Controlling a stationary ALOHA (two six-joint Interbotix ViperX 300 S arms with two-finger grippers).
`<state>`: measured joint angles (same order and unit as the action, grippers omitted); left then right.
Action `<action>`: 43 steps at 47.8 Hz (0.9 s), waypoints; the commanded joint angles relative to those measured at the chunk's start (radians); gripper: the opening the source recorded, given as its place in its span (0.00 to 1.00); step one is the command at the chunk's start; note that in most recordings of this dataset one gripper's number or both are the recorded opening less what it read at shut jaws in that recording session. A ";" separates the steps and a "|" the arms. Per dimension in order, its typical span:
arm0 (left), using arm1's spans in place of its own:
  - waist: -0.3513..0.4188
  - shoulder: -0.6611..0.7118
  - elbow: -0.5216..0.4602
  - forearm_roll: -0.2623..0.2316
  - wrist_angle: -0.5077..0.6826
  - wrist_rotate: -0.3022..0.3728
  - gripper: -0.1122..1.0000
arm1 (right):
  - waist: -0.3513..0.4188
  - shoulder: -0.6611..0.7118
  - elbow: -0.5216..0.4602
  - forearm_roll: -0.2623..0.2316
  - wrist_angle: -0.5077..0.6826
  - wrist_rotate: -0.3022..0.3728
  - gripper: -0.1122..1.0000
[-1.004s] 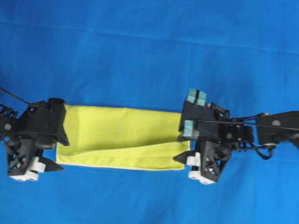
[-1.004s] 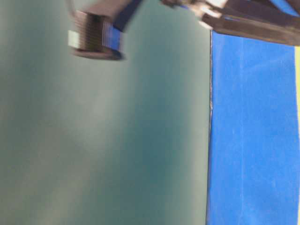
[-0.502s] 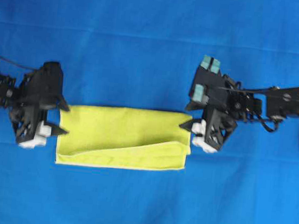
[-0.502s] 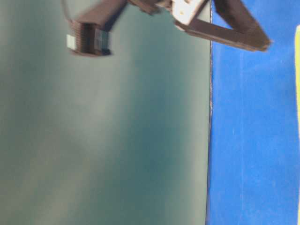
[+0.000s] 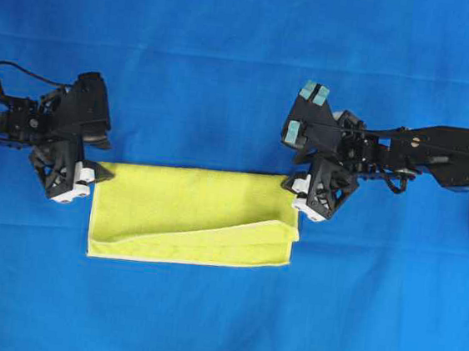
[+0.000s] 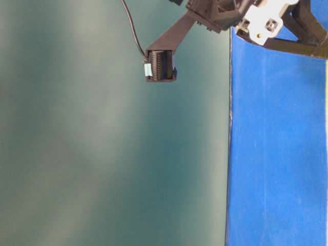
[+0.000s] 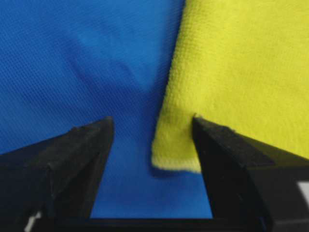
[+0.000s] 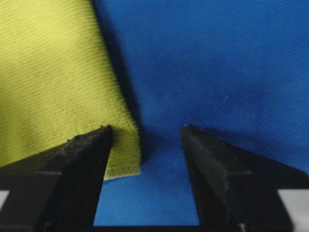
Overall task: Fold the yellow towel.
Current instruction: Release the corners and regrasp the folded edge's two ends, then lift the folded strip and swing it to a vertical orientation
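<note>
The bright yellow microfibre towel (image 5: 195,217) is seen lying on the blue cloth table cover (image 5: 245,76), folded into a long band, with an upper layer slanting across its near long edge and ending just short of the right end. No part of it is lifted.

At the towel's far left corner the left gripper (image 7: 153,140) is held low and pointing steeply down, its black arm (image 5: 22,120) stretched in from the left edge of the overhead view. Its jaws are spread wide and empty; in the left wrist view the towel's corner lies between the two black fingers (image 7: 77,154), with one finger over the yellow cloth and the other over bare blue cover.

At the far right corner the right gripper (image 8: 145,145) is posed likewise, its arm (image 5: 438,155) reaching in from the right. Its jaws also stand wide apart, nothing clasped, with the towel's corner between them beside one finger.

In the table-level view, part of an arm (image 6: 215,15) is seen at the top, above the cover's edge.
</note>
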<state>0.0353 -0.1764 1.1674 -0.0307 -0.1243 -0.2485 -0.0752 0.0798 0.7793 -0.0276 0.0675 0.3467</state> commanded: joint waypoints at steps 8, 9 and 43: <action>0.005 0.014 -0.017 0.002 -0.005 0.000 0.68 | 0.005 0.008 -0.006 -0.002 -0.011 -0.002 0.63; 0.005 0.014 -0.017 0.003 -0.002 0.000 0.67 | 0.006 0.008 -0.008 -0.002 -0.009 -0.002 0.63; -0.052 -0.025 -0.069 0.002 0.138 -0.003 0.12 | 0.051 -0.011 -0.015 0.002 0.032 0.008 0.12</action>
<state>-0.0077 -0.1703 1.1183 -0.0291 0.0015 -0.2500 -0.0322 0.0920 0.7762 -0.0276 0.0951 0.3559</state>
